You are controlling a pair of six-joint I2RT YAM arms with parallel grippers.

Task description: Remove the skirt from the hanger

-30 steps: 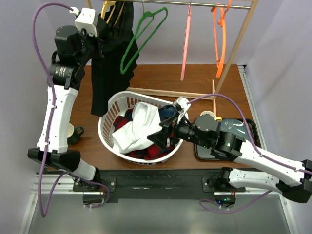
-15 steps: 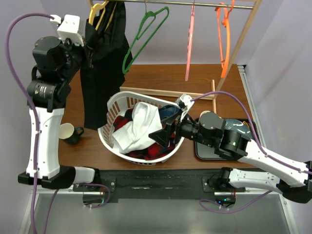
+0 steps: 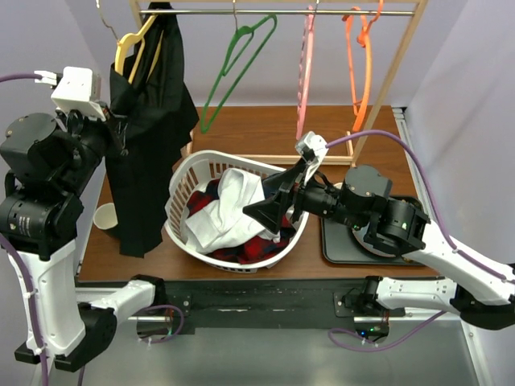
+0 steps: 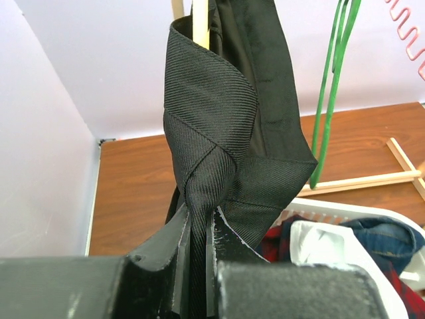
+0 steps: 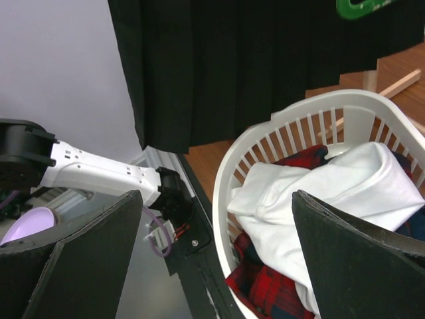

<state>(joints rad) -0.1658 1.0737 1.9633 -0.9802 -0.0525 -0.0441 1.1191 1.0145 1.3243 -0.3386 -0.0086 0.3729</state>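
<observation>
A black skirt (image 3: 149, 153) hangs from a yellow hanger (image 3: 133, 44) at the left end of the rail (image 3: 273, 11). My left gripper (image 3: 121, 133) is shut on a bunched fold of the skirt (image 4: 212, 166) near its upper left edge and holds it out to the left. The hanger's pale bar (image 4: 200, 23) shows inside the skirt's top in the left wrist view. My right gripper (image 3: 269, 211) is open and empty above the white laundry basket (image 3: 179, 189), to the right of the skirt (image 5: 232, 66).
The basket (image 5: 265, 143) holds white, red plaid and blue clothes. Green (image 3: 233, 68), pink (image 3: 306, 72) and orange (image 3: 360, 64) hangers hang empty on the rail. A wooden rack frame (image 3: 386, 88) stands at the right. A cup (image 3: 106, 217) sits behind the skirt; a dark tray (image 3: 342, 245) lies right.
My left arm has pulled back to the left and toward the near edge with the skirt in its grip, swinging skirt and yellow hanger left. My right gripper has risen slightly over the basket.
</observation>
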